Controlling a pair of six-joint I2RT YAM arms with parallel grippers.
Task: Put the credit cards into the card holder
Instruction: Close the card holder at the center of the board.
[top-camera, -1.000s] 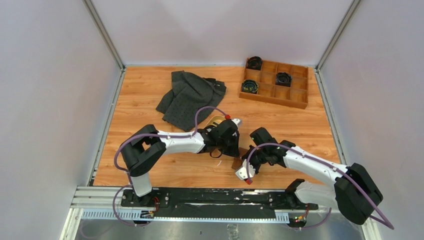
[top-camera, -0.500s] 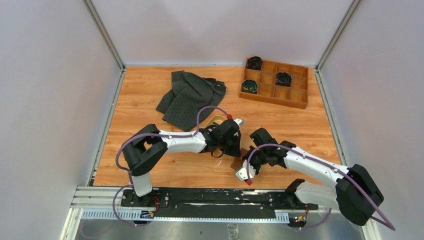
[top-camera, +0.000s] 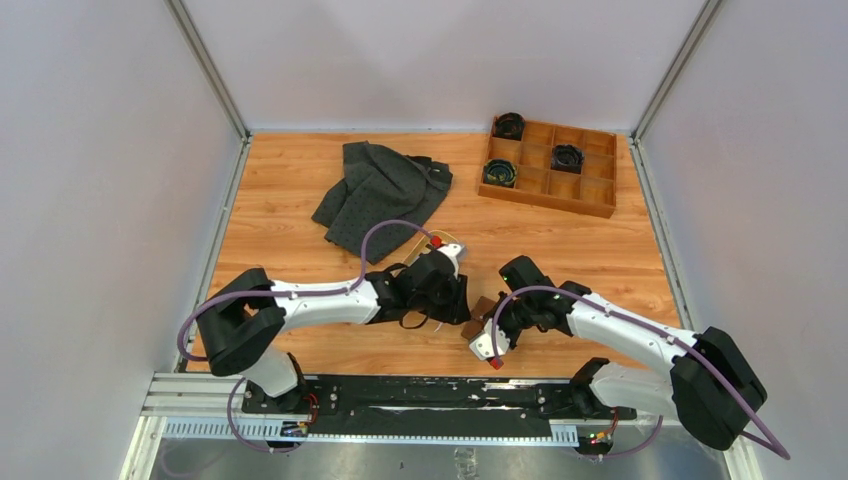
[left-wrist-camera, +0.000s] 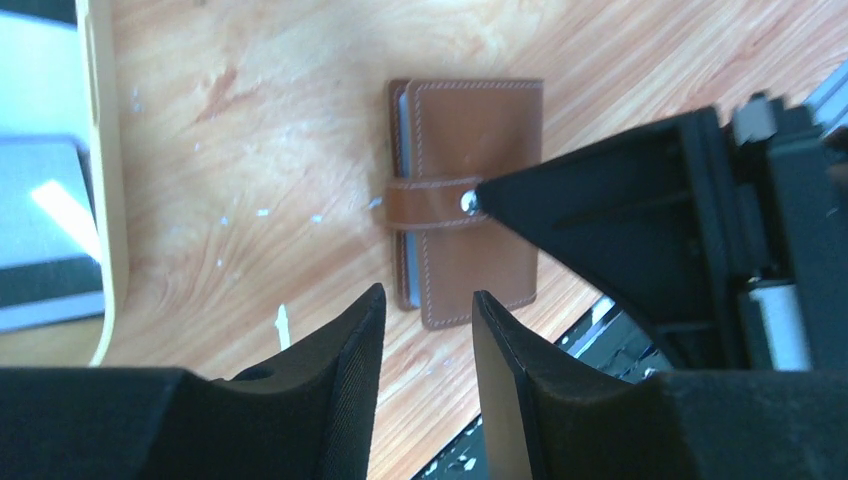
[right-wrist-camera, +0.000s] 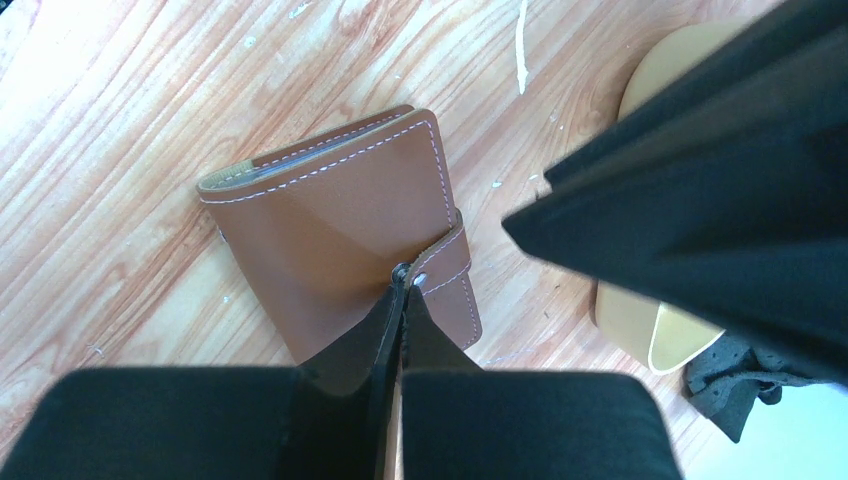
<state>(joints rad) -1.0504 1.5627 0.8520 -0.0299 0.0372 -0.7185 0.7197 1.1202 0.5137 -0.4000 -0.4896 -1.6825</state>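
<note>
A tan tray (left-wrist-camera: 102, 200) lies near the closed card holder (left-wrist-camera: 470, 150), which sits on the table (left-wrist-camera: 250, 90) between the grippers — long axis toward the left gripper (left-wrist-camera: 427, 297), fingers apart, empty. The right gripper (right-wrist-camera: 403, 287), fingers together, touches its snap (right-wrist-camera: 419, 280).

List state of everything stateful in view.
card holder: folded shut, strap across, flat on table
left gripper: jaws open, empty, above the holder
right gripper: jaws shut, tips at the snap
credit cards: some lying in tan tray
cloth: crumpled
wooden box: black coils in some compartments
</note>
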